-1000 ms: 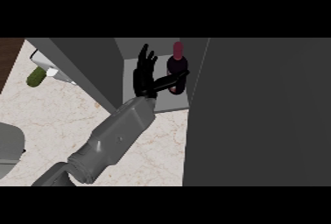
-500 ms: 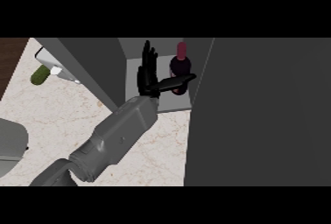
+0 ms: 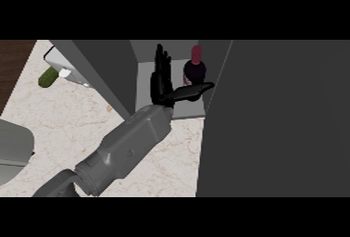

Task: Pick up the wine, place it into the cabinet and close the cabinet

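Note:
The wine bottle (image 3: 196, 66), dark with a red neck, stands upright inside the open grey cabinet (image 3: 147, 54) on its pale shelf. My left hand (image 3: 163, 85) is inside the cabinet just left of the bottle. It is open, with straight fingers pointing away from me. Its thumb (image 3: 191, 90) stretches right, across the front of the bottle's lower part; I cannot tell if it touches. The grey forearm (image 3: 126, 143) comes in from the lower left. My right hand does not show.
A large dark cabinet door panel (image 3: 287, 120) fills the right side. Another grey panel (image 3: 99, 69) slants at the left of the opening. A green object (image 3: 48, 77) and a white object (image 3: 67, 65) lie far left. A grey rounded object (image 3: 14, 148) sits at the left edge.
The fingers of my left hand have drawn closer together. The bottle stays upright in the same spot in the cabinet.

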